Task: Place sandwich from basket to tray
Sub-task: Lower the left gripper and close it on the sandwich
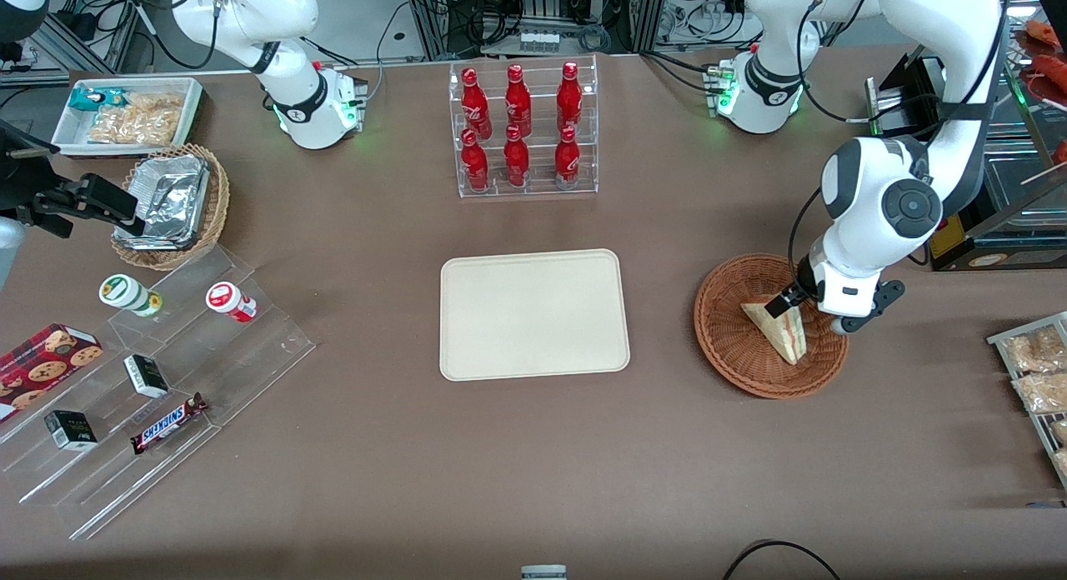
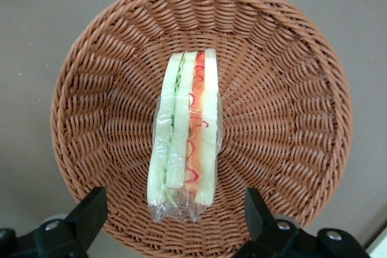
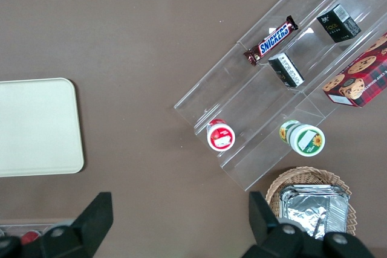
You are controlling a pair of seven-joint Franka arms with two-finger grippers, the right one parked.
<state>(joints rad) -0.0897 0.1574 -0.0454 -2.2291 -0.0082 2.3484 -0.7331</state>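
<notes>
The sandwich (image 1: 781, 330), a clear-wrapped wedge of pale bread with red and green filling, lies in the round reddish-brown basket (image 1: 723, 347). In the left wrist view the sandwich (image 2: 186, 134) rests on its side across the basket's floor (image 2: 278, 125). My left gripper (image 1: 792, 303) hangs just over the basket, above the sandwich's end that is farther from the front camera. Seen from the wrist, the gripper (image 2: 174, 216) is open; its black fingers (image 2: 91, 209) stand wide on either side of the wrapper's end without touching it. The cream-beige tray (image 1: 533, 313) lies bare at mid-table, beside the basket.
A clear rack of red bottles (image 1: 523, 130) stands farther from the front camera than the tray. Toward the parked arm's end are stepped acrylic shelves (image 1: 158, 380) with snacks, a tan basket of foil trays (image 1: 171, 201) and a white bin (image 1: 125, 113). A wire rack of packets (image 1: 1034, 372) sits at the working arm's end.
</notes>
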